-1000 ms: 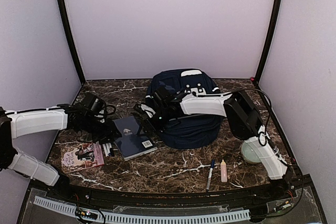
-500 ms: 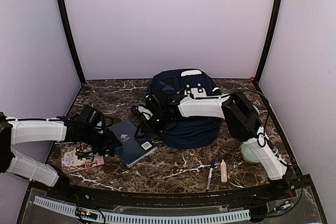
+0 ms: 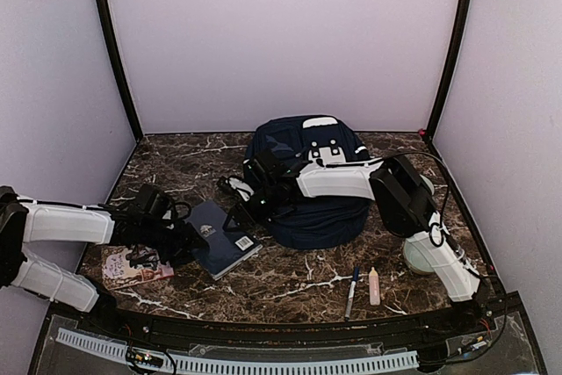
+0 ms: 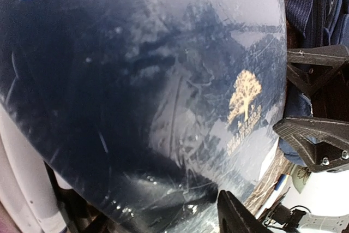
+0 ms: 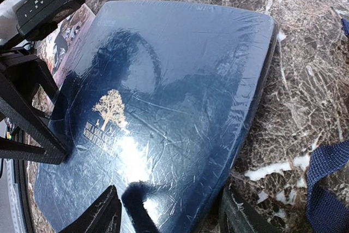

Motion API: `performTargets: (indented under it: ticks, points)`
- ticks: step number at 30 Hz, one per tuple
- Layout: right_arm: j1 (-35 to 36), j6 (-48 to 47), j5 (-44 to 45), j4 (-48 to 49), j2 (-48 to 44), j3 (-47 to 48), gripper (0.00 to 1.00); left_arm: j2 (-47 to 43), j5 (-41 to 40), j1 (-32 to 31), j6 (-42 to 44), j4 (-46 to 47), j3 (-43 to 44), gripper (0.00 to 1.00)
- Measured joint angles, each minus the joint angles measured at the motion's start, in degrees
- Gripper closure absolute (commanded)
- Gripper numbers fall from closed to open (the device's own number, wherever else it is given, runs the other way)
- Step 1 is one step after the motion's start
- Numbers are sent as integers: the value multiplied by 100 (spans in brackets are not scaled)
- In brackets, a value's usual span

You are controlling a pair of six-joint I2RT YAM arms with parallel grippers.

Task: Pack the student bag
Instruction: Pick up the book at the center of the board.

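The navy student bag [image 3: 320, 186] stands at the middle back, with its strap showing in the right wrist view [image 5: 327, 189]. A dark blue hardcover book [image 3: 224, 236] with a gold tree lies in front of it to the left. My left gripper [image 3: 183, 239] is at the book's left edge. The book [image 4: 136, 80] fills its view, with one finger [image 4: 234, 216] over the cover and the other mostly hidden. My right gripper [image 3: 248, 208] is open over the book's far right edge [image 5: 180, 107], one finger [image 5: 103, 214] over the cover and one beside it. A dark strap lies to the right of the fingers.
A pink picture book [image 3: 136, 265] lies left of the blue book, under my left arm. A marker [image 3: 353, 283] and a small pink tube [image 3: 374, 285] lie at the front right. A pale bowl [image 3: 420, 256] sits by the right arm.
My left gripper has moved nearer, onto the book's left edge. The book has turned and shifted. My right gripper has stayed nearly still over the book.
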Motion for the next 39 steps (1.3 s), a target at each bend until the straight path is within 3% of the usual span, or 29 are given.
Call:
performTargets:
  ticks: [4,12,15,18,31,34,39]
  points:
    - [-4,0,90,20,0,2,39,-13,15,-4,-229,376,-168,53]
    - [-7,9,153,26,0,11,39,-404,-269,-153,-553,562,-306,55]
    - [-20,72,146,26,0,24,39,-577,-422,-160,-605,538,-308,41]
    - [-20,111,144,24,2,31,39,-706,-566,-164,-649,555,-302,39]
    - [-24,195,111,42,4,31,39,-911,-903,-173,-811,769,-494,63]
    - [-24,197,129,42,2,24,39,-846,-975,-173,-811,772,-494,79]
    - [-107,249,155,42,-57,-26,38,-844,-1045,-144,-861,1019,-426,82]
